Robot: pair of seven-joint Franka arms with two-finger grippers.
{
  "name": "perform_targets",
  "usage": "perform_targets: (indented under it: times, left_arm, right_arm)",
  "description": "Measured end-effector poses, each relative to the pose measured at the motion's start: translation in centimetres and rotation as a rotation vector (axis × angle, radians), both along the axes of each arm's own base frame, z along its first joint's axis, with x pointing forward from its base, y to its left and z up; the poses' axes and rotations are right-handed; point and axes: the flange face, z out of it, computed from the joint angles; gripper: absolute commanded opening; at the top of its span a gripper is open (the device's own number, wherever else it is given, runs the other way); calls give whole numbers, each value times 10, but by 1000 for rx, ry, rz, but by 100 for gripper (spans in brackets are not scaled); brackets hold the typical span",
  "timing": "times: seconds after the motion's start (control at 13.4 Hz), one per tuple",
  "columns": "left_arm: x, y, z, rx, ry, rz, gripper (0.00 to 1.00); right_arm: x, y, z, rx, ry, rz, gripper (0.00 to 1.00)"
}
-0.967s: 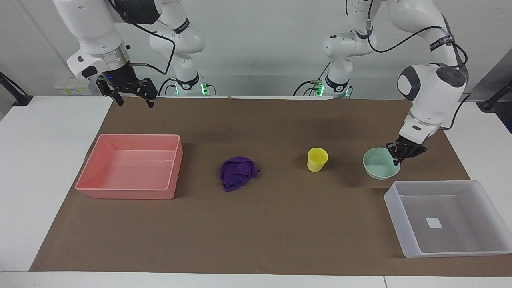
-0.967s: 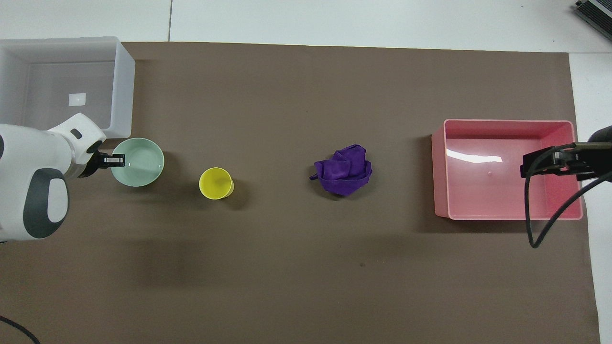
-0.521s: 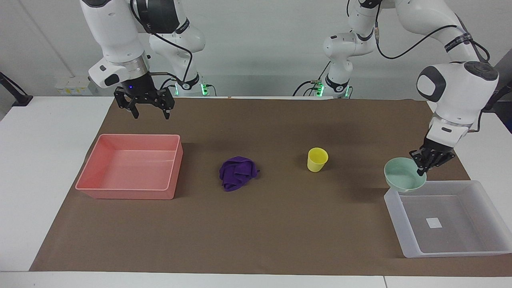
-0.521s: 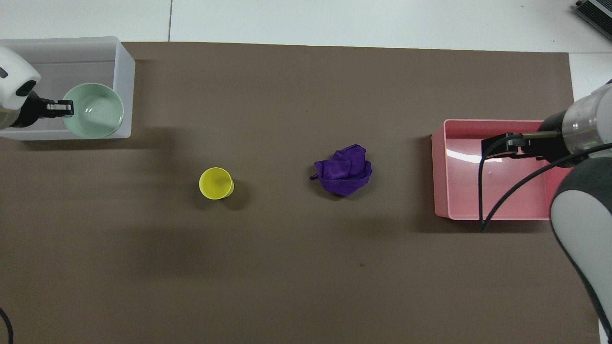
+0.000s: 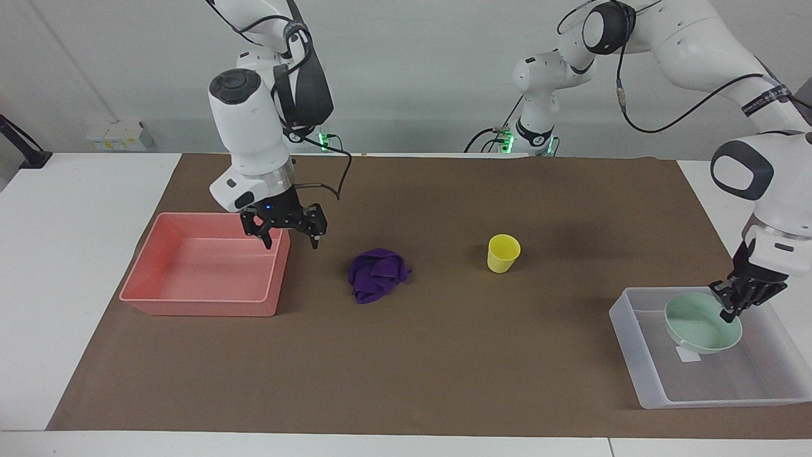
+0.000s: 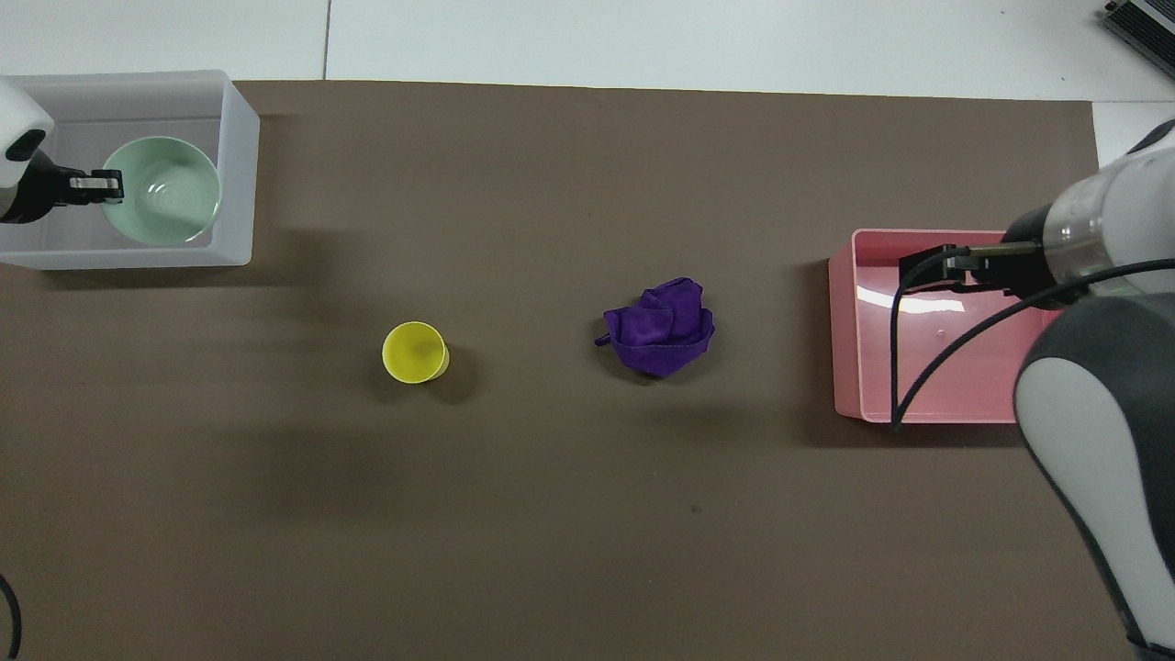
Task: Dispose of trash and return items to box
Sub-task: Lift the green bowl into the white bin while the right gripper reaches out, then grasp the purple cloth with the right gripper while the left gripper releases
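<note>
My left gripper (image 5: 731,311) is shut on the rim of the pale mint-green bowl (image 5: 698,327) and holds it tilted over the inside of the translucent box (image 5: 641,362), above its walls. In the overhead view the left gripper (image 6: 108,186) holds the bowl (image 6: 165,191) over the box (image 6: 240,165). The yellow cup (image 5: 503,252) (image 6: 415,352) stands upright on the brown mat. The purple fabric wad (image 5: 377,274) (image 6: 663,326) lies beside it, toward the right arm's end. My right gripper (image 5: 290,240) (image 6: 918,273) is open and empty, over the pink tub's edge nearest the wad.
The pink tub (image 5: 196,306) (image 6: 844,340) sits at the right arm's end of the table with nothing in it. A brown mat (image 5: 444,355) covers the table. The box has a small white label (image 5: 688,355) on its floor, partly covered by the bowl.
My left gripper has carried the bowl off the mat and over the box. My right arm has swung from the robots' edge of the table to over the pink tub's edge, toward the wad.
</note>
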Motion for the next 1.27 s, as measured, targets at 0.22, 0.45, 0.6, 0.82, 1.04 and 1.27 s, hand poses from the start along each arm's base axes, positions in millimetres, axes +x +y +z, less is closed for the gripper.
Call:
perform_targets:
  times: [0.22,0.45,0.6,0.82,1.04,1.27]
  left_arm:
    - [16,26,-49,-12,39,29,0]
    - [19,44,-84,-21,72,48,0]
    - [19,44,-100,-25,96,48,0]
    - [15,43,-116,-31,125,47,0]
    - [11,44,-126,-35,144,49,47]
    - [12,40,-123,-31,142,39,100]
  right_arm:
    - [0,30,-48,12,-1,34,100]
    - [-13,75,-87,11,-5,103,100]
    - [-20,90,-109,10,-9,127,100]
    - [-24,101,-135,14,-19,145,100]
    - [-31,109,-163,16,-28,158,100]
    - [-39,106,-176,9,-4,158,74]
